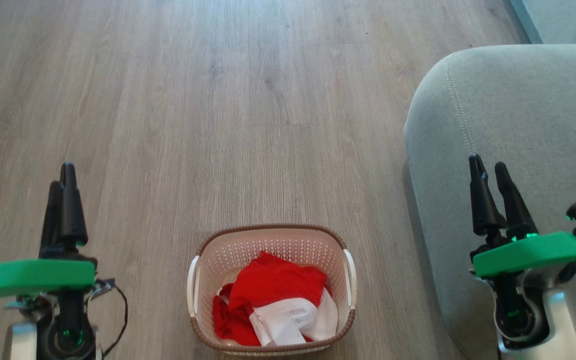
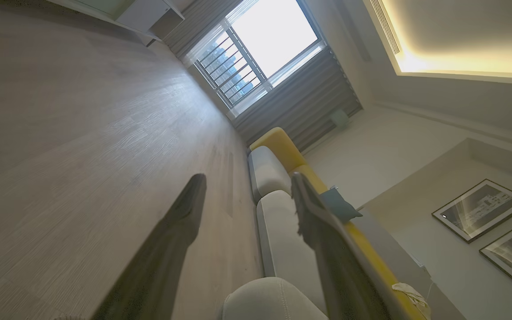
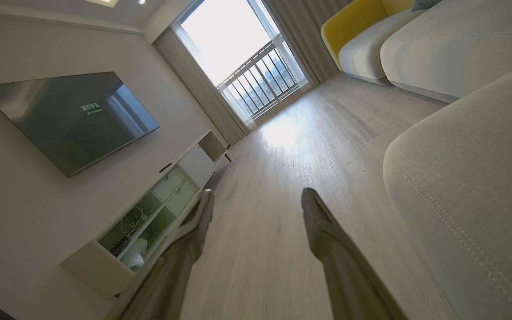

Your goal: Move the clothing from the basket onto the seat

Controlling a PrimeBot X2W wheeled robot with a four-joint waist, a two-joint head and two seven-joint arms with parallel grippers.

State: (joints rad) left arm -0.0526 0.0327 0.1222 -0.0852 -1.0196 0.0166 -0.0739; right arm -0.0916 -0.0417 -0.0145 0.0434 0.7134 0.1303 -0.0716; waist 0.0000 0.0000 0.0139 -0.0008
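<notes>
Red-and-white clothing (image 1: 273,295) lies heaped in the basket (image 1: 272,228) on the wood floor (image 1: 218,100), beside the grey-green seat (image 1: 518,110). Nothing transferred yet; whole job remains. Left hand (image 1: 62,176) and right hand (image 1: 488,162) both spread, empty. TV (image 3: 69,120) text unreadable.

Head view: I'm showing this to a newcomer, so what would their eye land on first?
The red and white clothing, heaped in the cream basket on the wooden floor at bottom centre, stands out most. The large grey-green seat takes up the right side, and the left gripper and right gripper rise at the lower corners, both open and empty.
</notes>
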